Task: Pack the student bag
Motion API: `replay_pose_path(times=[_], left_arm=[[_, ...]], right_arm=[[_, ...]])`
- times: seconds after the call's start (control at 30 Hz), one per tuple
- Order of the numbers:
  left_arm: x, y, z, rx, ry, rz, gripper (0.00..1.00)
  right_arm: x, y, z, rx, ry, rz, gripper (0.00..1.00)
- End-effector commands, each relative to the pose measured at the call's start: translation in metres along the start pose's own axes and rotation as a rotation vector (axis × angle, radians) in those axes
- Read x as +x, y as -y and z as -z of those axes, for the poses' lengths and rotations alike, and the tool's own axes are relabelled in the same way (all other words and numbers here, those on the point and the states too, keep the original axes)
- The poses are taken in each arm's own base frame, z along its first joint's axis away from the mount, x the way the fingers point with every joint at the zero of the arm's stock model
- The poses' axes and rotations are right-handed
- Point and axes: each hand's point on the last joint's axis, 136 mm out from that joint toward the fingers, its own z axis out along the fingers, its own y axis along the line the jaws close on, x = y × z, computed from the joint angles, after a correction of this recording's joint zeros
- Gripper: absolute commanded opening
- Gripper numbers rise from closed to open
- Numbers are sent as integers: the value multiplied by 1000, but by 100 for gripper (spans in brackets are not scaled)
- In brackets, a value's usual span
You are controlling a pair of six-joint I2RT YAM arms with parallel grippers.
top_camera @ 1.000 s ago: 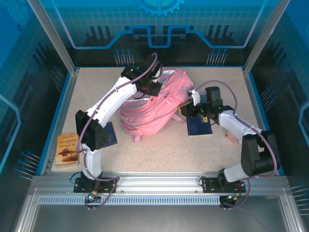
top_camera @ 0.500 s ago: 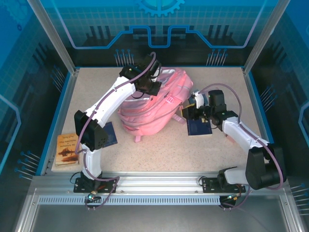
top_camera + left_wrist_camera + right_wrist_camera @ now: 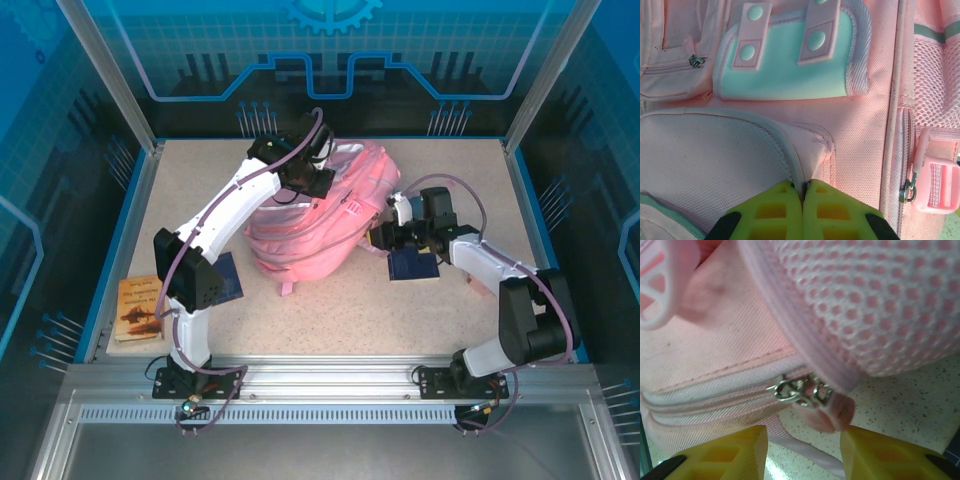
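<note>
Speckled table point(image 3: 450, 180) with the pink student bag point(image 3: 320, 220) lying at its centre between the two arms, and a dark blue book point(image 3: 413, 266) flat just beside the bag's right edge. The left gripper point(image 3: 803, 187), over the bag's far left part, has its green fingers pressed together on a ridge of piping on the bag's front. The right gripper point(image 3: 802, 434), at the bag's right side, has its yellow fingers set apart to either side of a metal zip pull point(image 3: 799, 390) with a pink tab.
</note>
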Motion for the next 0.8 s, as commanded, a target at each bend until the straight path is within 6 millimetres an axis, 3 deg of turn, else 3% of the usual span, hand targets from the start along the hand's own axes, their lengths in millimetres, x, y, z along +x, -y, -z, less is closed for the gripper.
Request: replay_pose_path(times=[0.0, 0.4, 0.77], left_arm=[[-34, 10, 57, 70, 177, -18, 0], [-31, 15, 55, 97, 161, -43, 0], [-34, 18, 54, 116, 169, -28, 0]], right_arm=[[-19, 0, 0, 18, 44, 36, 46], [-37, -5, 5, 10, 112, 100, 44], [-36, -16, 3, -46, 103, 118, 23]])
